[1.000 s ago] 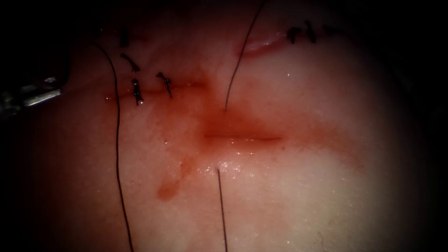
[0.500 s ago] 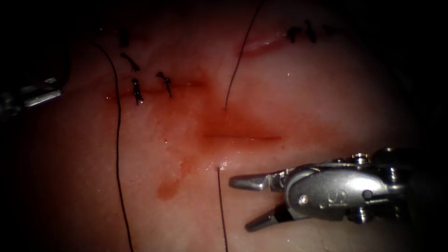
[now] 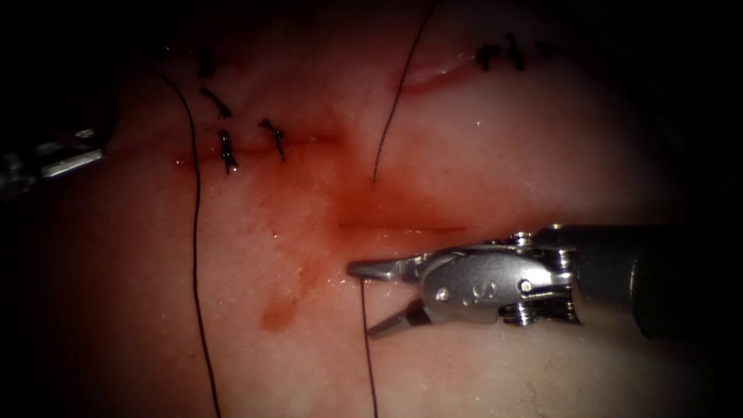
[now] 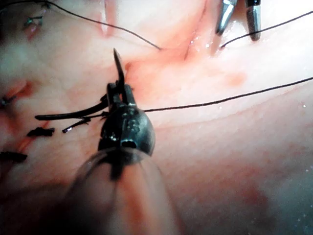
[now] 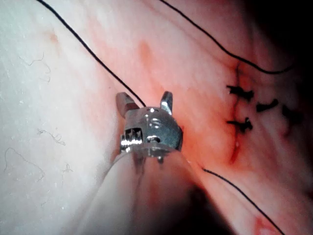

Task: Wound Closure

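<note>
Just below the cut [image 3: 402, 228] in the endoscope view, the right tool [image 3: 370, 298] lies across the tissue [image 3: 503, 139], reaching in from the right. Its two jaws stand wide apart and hold nothing. A strand of thread [image 3: 367, 340] comes out of the tissue below the cut's left end and runs down between the spread jaws, very near the upper one; whether it touches either jaw I cannot tell. In the right wrist view the same tool [image 5: 145, 102] shows its jaws spread, with the dark thread [image 5: 93, 56] running up to the gap between them.

Above the cut another length of thread goes into the tissue and climbs toward the top edge. Further left a long strand curves down the tissue. Red fluid [image 3: 364, 205] stains the surface around the cut and trails to a small spot at the lower left. Finished stitches [image 3: 227, 151] with short dark ends sit on the left of the cut, higher up.

At the far left edge, well apart from the cut, the left tool [image 3: 58, 159] lies in shadow. In the left wrist view the left tool [image 4: 117, 63] points at the tissue with thread [image 4: 220, 101] passing just beside it; it grips the needle. I can pick out the curved needle there, its point up.
</note>
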Controlling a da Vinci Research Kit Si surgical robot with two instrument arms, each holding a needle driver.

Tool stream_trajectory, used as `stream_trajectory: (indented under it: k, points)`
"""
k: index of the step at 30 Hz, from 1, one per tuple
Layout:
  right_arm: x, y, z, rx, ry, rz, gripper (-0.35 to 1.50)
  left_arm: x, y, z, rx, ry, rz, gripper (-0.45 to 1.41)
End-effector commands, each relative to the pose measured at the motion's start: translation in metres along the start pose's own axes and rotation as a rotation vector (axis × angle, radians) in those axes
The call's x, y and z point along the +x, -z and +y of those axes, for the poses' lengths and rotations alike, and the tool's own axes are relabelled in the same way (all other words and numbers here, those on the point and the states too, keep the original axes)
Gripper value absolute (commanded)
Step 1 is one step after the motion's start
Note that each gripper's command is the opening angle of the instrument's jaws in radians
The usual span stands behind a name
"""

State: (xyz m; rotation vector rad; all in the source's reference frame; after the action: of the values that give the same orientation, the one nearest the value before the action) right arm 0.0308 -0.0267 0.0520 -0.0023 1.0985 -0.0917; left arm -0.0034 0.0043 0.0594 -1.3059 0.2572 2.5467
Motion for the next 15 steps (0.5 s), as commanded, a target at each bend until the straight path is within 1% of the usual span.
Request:
stream_trajectory:
  k: [1,3,4,5,6,7,9,12,15]
  points:
    - [-0.0003,-0.0016,0.0,0.002,0.007,0.003,1.31,-0.0001,-0.0008,0.0,0.0,-0.001,0.001,-0.45]
    - [-0.0006,-0.0019,-0.0002,0.002,0.012,-0.001,1.26,-0.0001,-0.0008,0.0,0.0,-0.001,0.001,-0.45]
    - [-0.0008,-0.002,-0.0003,0.008,0.02,0.006,1.16,-0.0001,-0.0008,0.0,0.0,-0.001,0.001,-0.45]
    - [-0.0009,-0.0019,-0.0004,0.023,0.017,0.013,0.84,-0.0001,-0.0008,0.0,0.0,-0.001,0.001,-0.45]
    - [-0.001,-0.0016,-0.0006,0.039,0.014,0.024,0.39,-0.0001,-0.0008,0.0,0.0,-0.001,0.001,-0.45]
    - [-0.0011,-0.0008,-0.0011,0.09,0.011,0.031,-0.35,-0.0001,-0.0008,0.0,0.0,-0.001,0.001,-0.45]
    - [-0.0009,-0.0002,-0.001,0.113,0.005,0.019,-0.35,-0.0001,-0.0008,0.0,0.0,-0.001,0.001,-0.45]
    - [-0.0001,0.0006,-0.001,0.121,-0.011,0.013,-0.35,0.0,-0.0008,0.0,0.001,-0.001,0.001,-0.45]
    - [0.0018,0.0012,-0.0017,0.167,-0.008,0.009,-0.35,0.0,-0.0009,0.0,0.001,-0.001,0.001,-0.45]
